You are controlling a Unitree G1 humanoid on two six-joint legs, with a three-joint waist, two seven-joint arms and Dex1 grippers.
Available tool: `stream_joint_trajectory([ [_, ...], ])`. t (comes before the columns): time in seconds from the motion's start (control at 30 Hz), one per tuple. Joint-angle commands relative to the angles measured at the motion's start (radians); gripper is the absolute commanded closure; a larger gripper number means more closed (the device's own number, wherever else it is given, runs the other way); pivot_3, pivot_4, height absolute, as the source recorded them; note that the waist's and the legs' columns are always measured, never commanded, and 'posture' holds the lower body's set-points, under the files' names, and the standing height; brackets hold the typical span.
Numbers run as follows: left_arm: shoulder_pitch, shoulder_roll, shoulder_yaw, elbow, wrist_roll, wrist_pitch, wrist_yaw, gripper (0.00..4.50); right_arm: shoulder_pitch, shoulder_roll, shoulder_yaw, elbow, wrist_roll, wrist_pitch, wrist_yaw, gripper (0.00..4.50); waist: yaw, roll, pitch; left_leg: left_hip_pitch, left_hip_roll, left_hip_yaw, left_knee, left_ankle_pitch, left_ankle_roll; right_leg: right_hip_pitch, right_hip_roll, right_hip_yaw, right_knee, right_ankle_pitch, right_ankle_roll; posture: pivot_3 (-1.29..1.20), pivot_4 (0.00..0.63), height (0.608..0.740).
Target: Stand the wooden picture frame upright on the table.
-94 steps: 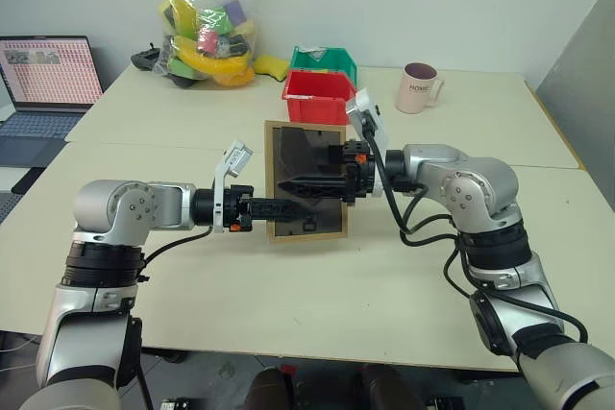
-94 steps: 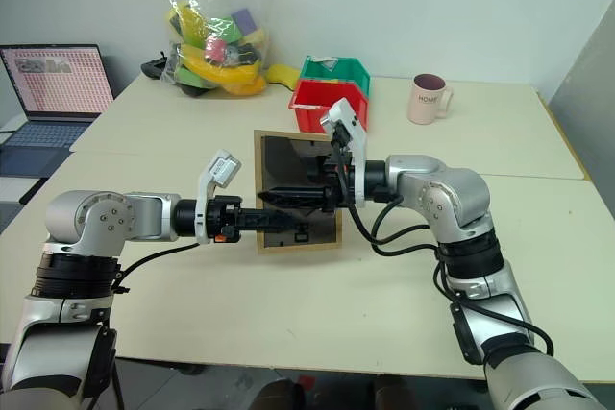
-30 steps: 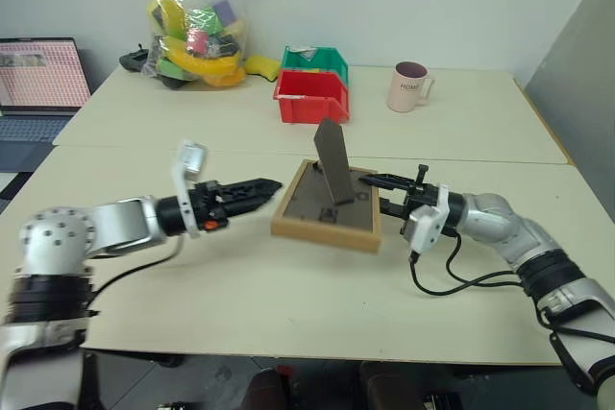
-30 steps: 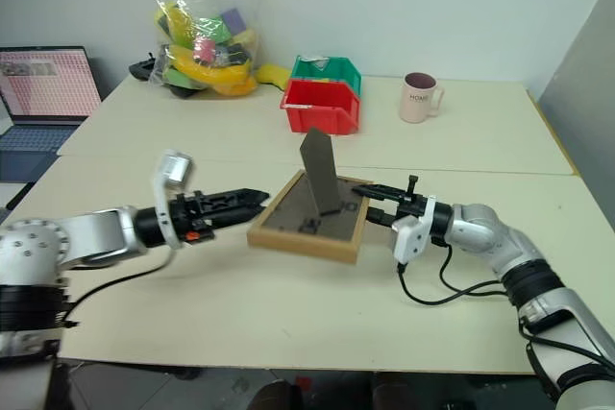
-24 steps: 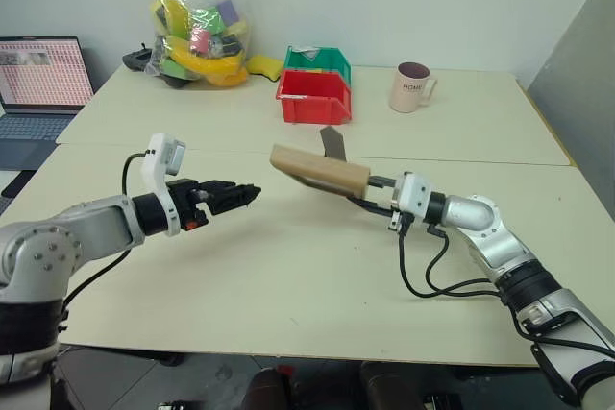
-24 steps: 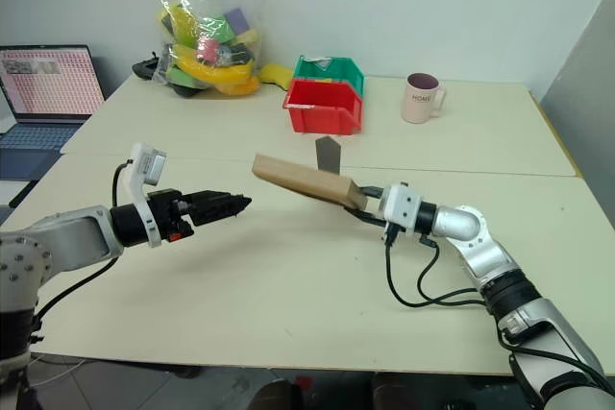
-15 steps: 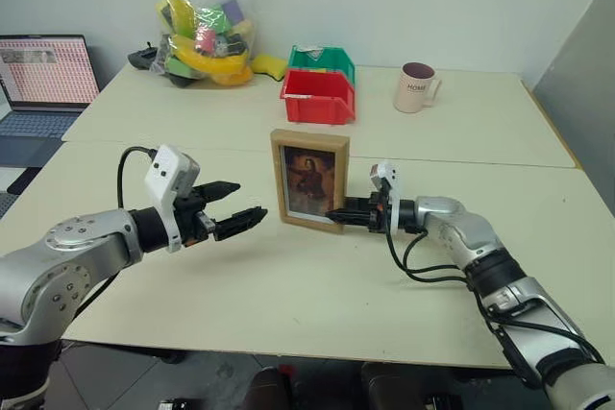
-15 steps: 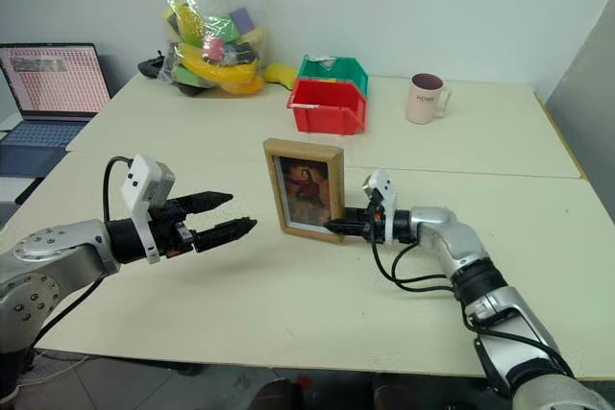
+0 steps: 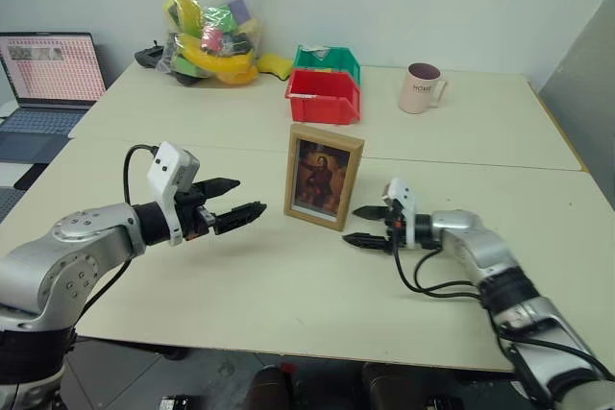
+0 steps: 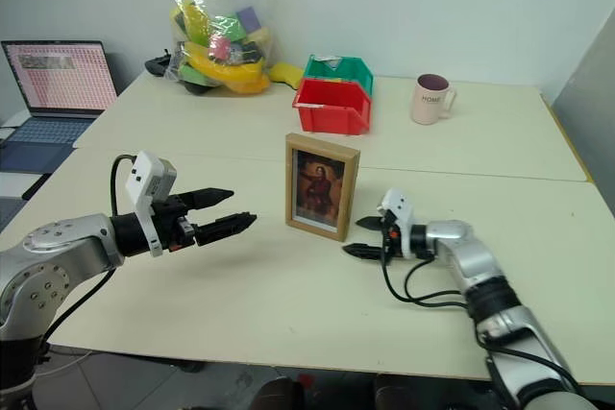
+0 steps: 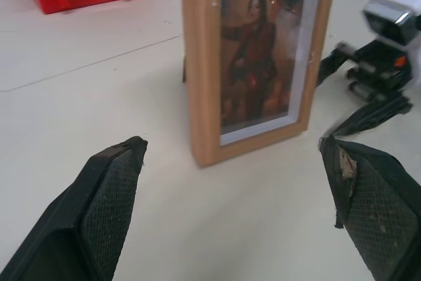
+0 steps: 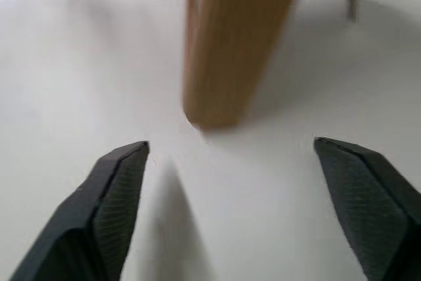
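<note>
The wooden picture frame [image 9: 324,176] stands upright on the cream table [image 9: 288,285], its dark portrait facing me. It shows again in the left wrist view as the frame [image 11: 253,57], and its wooden edge [image 12: 230,37] shows in the right wrist view. My right gripper [image 9: 360,226] is open just right of the frame's lower corner, apart from it, with nothing between its fingers. My left gripper [image 9: 240,199] is open to the left of the frame, a short gap away, pointing at it. Neither touches the frame.
A red bin [image 9: 323,98] and a green bin [image 9: 327,58] sit behind the frame. A pink mug [image 9: 419,87] stands at the back right, a plastic bag of toys [image 9: 207,21] at the back left, and a laptop [image 9: 50,74] on the far left.
My right gripper has let go of the frame's lower right edge, opened, and drawn back to the right. The frame stays standing. The left gripper has rolled at the wrist and moved away from the frame.
</note>
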Motion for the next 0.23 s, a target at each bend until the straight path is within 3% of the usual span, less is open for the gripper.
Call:
stream_joint_trajectory([
  [0.03,-0.071,0.057,-0.004,0.078,0.055,-0.021,-0.098,0.00,0.025,-0.099,-0.125,-0.369,0.094,0.246,-0.056,0.05,-0.001,0.001,0.001,0.000,0.001,-0.001,0.000,0.000,0.000,0.000,0.000,0.000,0.000,0.000,0.000,0.00,0.150,0.740],
  [0.13,-0.142,0.076,-0.028,0.158,0.102,-0.040,-0.164,0.00,-0.006,-0.111,-0.215,-0.555,0.201,0.493,-0.153,0.05,-0.012,0.000,0.001,0.001,0.001,-0.001,0.000,0.000,0.000,-0.001,0.002,0.000,0.002,0.000,0.000,0.00,0.150,0.740],
  [0.23,-0.193,0.077,-0.050,0.202,0.125,-0.037,-0.219,0.00,-0.015,-0.096,-0.254,-0.636,0.247,0.606,-0.214,0.05,-0.016,0.000,0.001,0.002,0.002,-0.001,-0.001,0.000,0.000,0.000,0.003,0.000,0.002,0.000,0.000,0.00,0.150,0.740],
])
